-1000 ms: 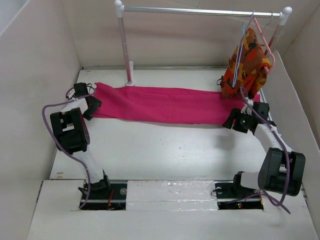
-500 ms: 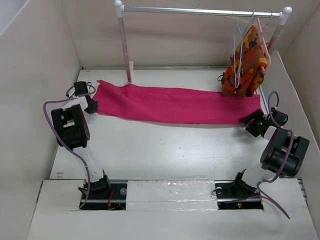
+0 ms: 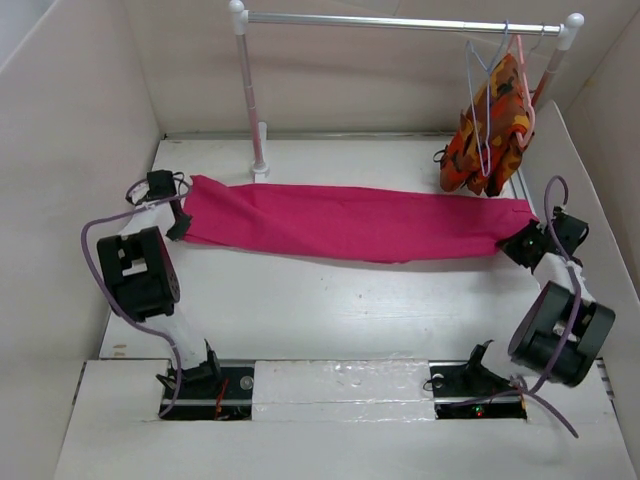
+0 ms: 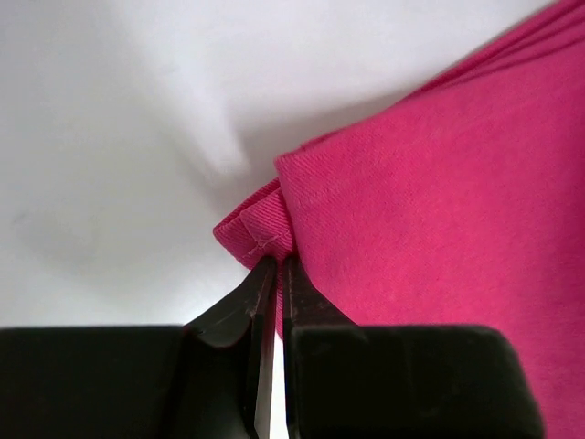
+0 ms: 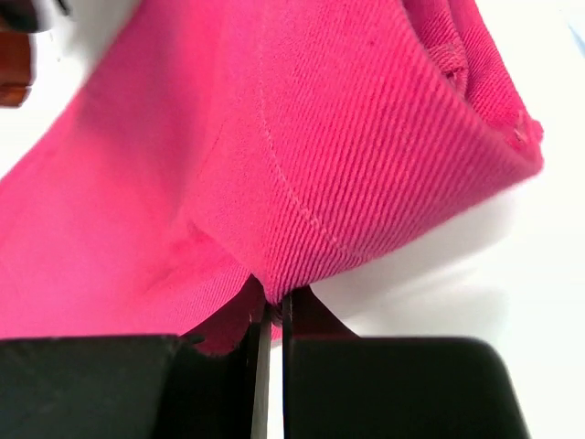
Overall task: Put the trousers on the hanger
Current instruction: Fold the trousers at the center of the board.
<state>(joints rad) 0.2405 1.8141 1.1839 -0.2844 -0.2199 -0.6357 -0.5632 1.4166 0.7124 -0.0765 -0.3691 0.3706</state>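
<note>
white table (image 3: 330, 310), pale walls (image 3: 80, 120) | rail (image 3: 400, 22) top | trousers (image 3: 350, 222) centre, ends pinched by left gripper (image 3: 181, 223), right gripper (image 3: 519, 242)

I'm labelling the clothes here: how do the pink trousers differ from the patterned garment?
The trousers are plain magenta; the garment is patterned orange, red and yellow. The trousers stretch lengthwise over the table; the garment hangs bunched from the rail. The left claw and right claw pinch the trousers' ends; no claw touches the garment. Both are soft cloth.
</note>
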